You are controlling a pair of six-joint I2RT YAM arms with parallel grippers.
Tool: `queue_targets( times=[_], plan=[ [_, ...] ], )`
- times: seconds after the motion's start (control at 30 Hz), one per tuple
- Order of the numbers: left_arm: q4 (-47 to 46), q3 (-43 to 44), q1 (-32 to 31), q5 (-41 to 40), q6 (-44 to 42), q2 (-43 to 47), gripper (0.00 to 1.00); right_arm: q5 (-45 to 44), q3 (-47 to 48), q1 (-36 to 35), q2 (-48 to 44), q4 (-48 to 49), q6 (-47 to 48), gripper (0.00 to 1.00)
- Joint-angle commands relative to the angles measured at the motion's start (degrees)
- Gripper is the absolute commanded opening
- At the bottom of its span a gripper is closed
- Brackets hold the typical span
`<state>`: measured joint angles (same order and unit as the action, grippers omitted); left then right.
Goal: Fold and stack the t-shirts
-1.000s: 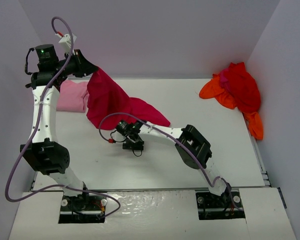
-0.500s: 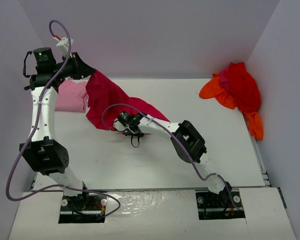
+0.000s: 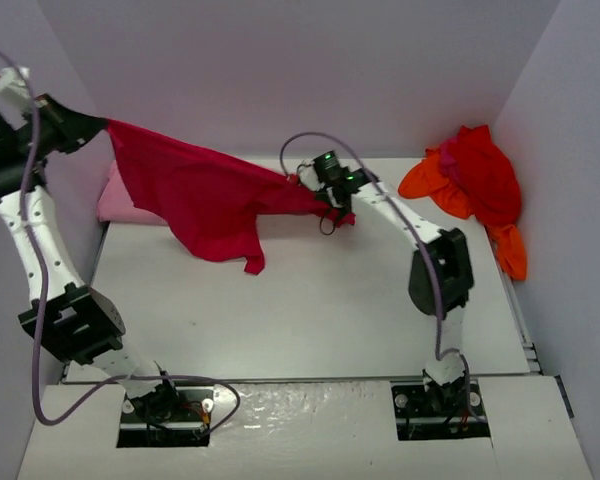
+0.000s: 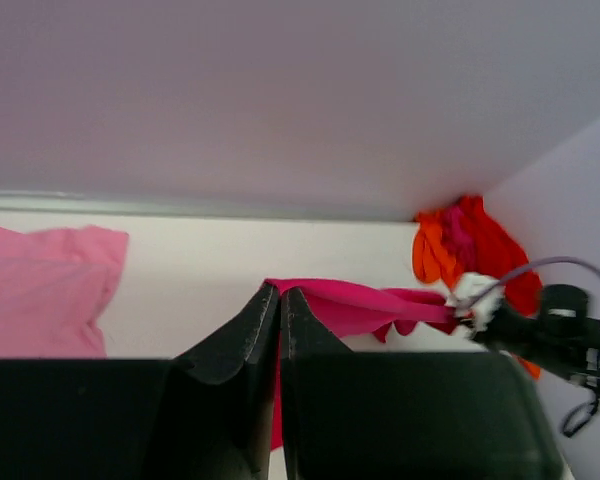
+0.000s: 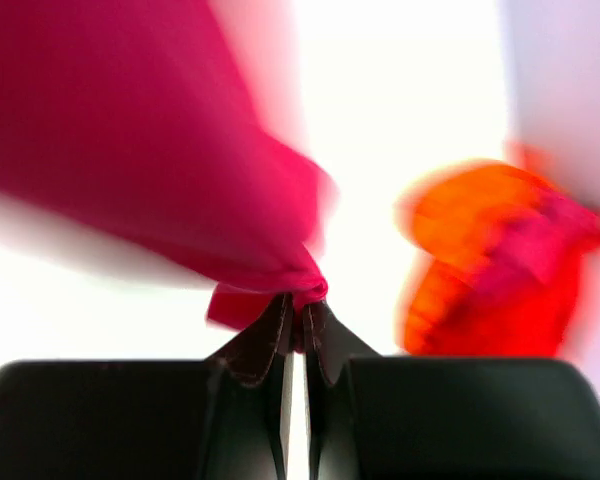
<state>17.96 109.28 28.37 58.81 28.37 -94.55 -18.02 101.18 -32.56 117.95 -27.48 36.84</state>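
Observation:
The crimson-magenta t-shirt point(image 3: 205, 195) hangs stretched in the air between both grippers, its lower edge drooping toward the table. My left gripper point(image 3: 102, 125) is shut on its left corner, high at the far left; that view shows the cloth point(image 4: 365, 305) running from my closed fingertips point(image 4: 280, 290). My right gripper point(image 3: 325, 197) is shut on its right corner; that view shows the bunched cloth point(image 5: 180, 190) at the closed tips point(image 5: 302, 300). The light pink t-shirt point(image 3: 120, 200) lies folded at the back left. The red t-shirt point(image 3: 485, 175) and orange t-shirt point(image 3: 425, 180) lie heaped at the back right.
White walls enclose the table point(image 3: 330, 300) at back, left and right. The heap of red and orange cloth also shows blurred in the right wrist view point(image 5: 500, 260) and in the left wrist view point(image 4: 460, 245).
Both arms have lifted and spread apart: the left went up and left, the right went back and right. The crimson-magenta t-shirt went from hanging loosely from my left gripper to stretched in the air.

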Motion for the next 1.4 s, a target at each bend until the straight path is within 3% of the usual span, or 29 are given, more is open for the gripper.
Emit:
queue_targets(
  times=[0.0,0.17,0.4,0.57,0.73,0.9,1.1,1.37],
  plan=[
    [-22.5,9.0,11.1,7.7,17.1,9.5,0.0,-6.5,4.5,5.4,-24.9,6.4,3.4,0.0],
    [-31.7,12.7,20.0,11.7,28.6,10.9,0.0,-11.1,0.5,7.9,-32.9,15.1,6.3,0.0],
    [-40.5,14.1,22.4,13.2,38.6,10.6,0.0,-12.6,-8.8,8.4,-39.9,20.6,9.1,0.0],
    [-53.5,11.0,22.4,17.1,50.1,11.9,0.0,-12.6,-12.1,8.6,-46.1,21.0,8.8,0.0],
    [-52.5,13.9,22.5,20.2,50.6,14.4,0.0,-10.4,-11.2,9.7,-51.4,19.9,6.0,0.0],
    [-43.8,16.6,22.5,21.2,44.1,19.1,0.0,-5.5,-9.6,11.5,-55.8,17.1,1.0,0.0],
    [-39.0,21.9,22.5,21.8,43.8,21.5,0.0,-4.3,-7.0,11.9,-59.7,12.4,0.4,0.0],
    [-36.2,21.8,21.9,20.4,43.5,25.3,0.0,2.7,-6.8,13.6,-64.7,4.6,-1.3,0.0]
  ],
)
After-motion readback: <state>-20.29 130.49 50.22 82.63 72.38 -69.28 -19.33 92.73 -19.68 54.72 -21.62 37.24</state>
